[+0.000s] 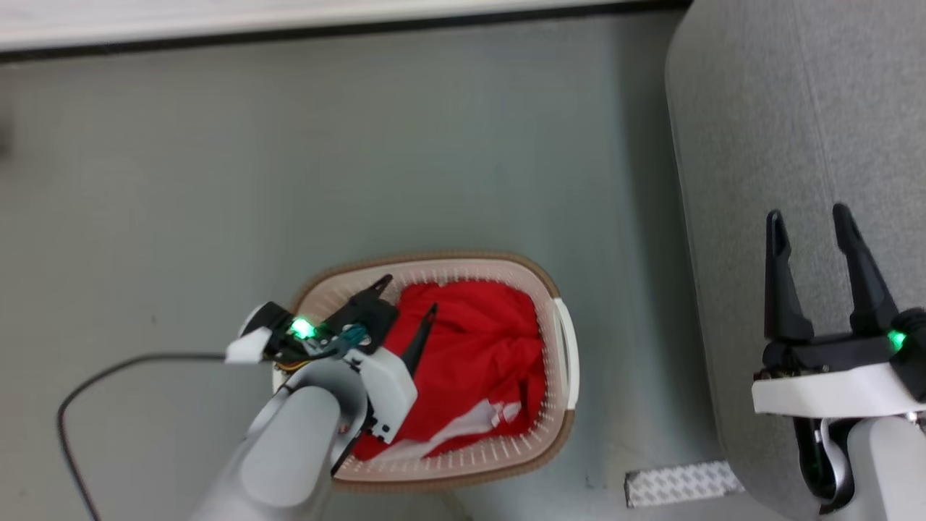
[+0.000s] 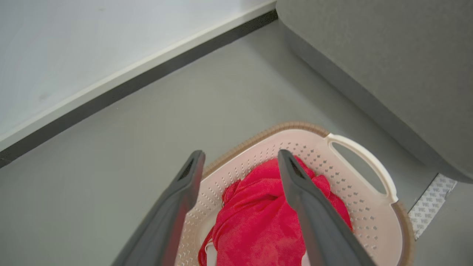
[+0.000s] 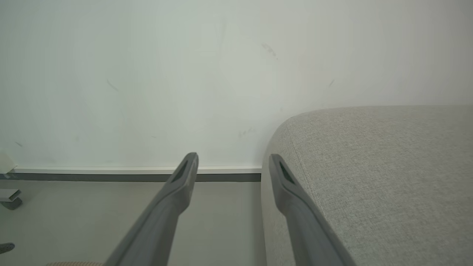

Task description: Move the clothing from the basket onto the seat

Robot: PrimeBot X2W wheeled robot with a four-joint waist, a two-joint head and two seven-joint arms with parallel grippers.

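The red clothing lies bunched in the oval cream basket on the floor, a white panel showing at its near side. My left gripper hangs open over the basket's left end, above the clothing, with nothing between its fingers. In the left wrist view the clothing sits low between the spread fingers of the left gripper, inside the basket. The grey seat fills the right side. My right gripper stands open over the seat's edge. The right gripper is empty over the seat.
Grey floor surrounds the basket, with a white wall and dark baseboard beyond. A black cable loops from my left gripper at the left. A patterned white strip lies between basket and seat.
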